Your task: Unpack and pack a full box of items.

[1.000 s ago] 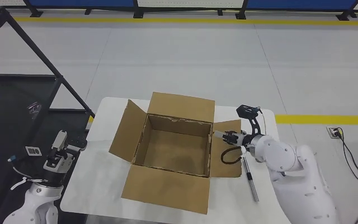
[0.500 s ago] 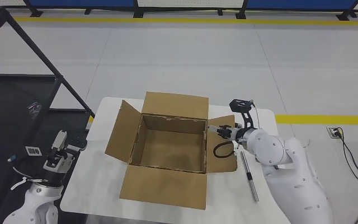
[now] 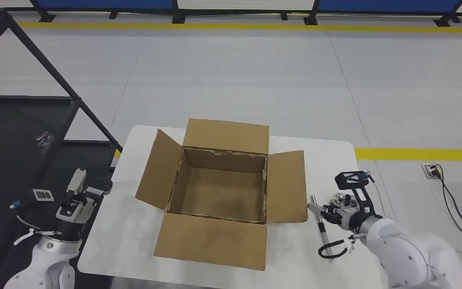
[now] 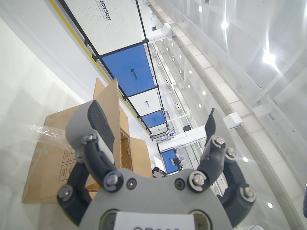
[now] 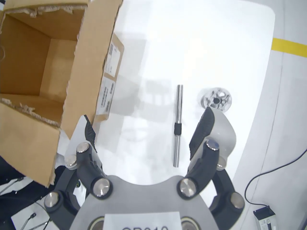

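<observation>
1. White table, rounded corners.
2. Cardboard box sits mid-table, top open, all four flaps folded outward. Printed labels on the outer wall that faces the right arm.
3. Right gripper is above the table on the box's right-hand side. Jaws spread wide, nothing between the pads. It touches neither box nor parts.
4. Left gripper is off the table's left edge, pointed up toward the ceiling. Jaws wide apart, nothing held. The box stands beyond it.
5. Metal rod lies flat on the table, apart from the box's right flap, below the right gripper. It has a dark band partway along.
6. Small metal spool lies on the table just beside the rod, partly hidden behind one finger pad.
</observation>
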You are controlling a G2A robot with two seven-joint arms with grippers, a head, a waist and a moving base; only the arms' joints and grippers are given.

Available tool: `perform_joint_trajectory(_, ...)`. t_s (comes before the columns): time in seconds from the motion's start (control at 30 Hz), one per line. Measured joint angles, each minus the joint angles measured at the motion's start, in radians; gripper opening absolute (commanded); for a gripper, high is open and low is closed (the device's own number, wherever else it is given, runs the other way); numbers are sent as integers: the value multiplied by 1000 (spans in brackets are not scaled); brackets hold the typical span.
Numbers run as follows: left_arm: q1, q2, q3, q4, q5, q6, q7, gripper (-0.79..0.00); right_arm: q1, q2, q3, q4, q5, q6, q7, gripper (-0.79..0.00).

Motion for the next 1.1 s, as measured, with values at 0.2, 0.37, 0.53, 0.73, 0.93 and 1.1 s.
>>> perform_joint_trajectory(0.2, 0, 0, 0, 0, 0, 0, 0, 0, -84, 3, 77, -5, 102, -57, -31, 0)
perform_joint_trajectory(0.37, 0, 0, 0, 0, 0, 0, 0, 0, -83, 3, 75, -5, 100, -56, -31, 0)
perform_joint_trajectory(0.53, 0, 0, 0, 0, 0, 0, 0, 0, -87, 4, 63, 22, 81, -64, -44, 0)
perform_joint_trajectory(0.73, 0, 0, 0, 0, 0, 0, 0, 0, -51, 15, -17, 124, -114, -94, -23, 0)
perform_joint_trajectory(0.93, 0, 0, 0, 0, 0, 0, 0, 0, 40, 18, -90, 280, -180, -145, -6, 0)
perform_joint_trajectory(1.1, 0, 0, 0, 0, 0, 0, 0, 0, 128, 16, -144, 408, -187, -154, 2, -228)
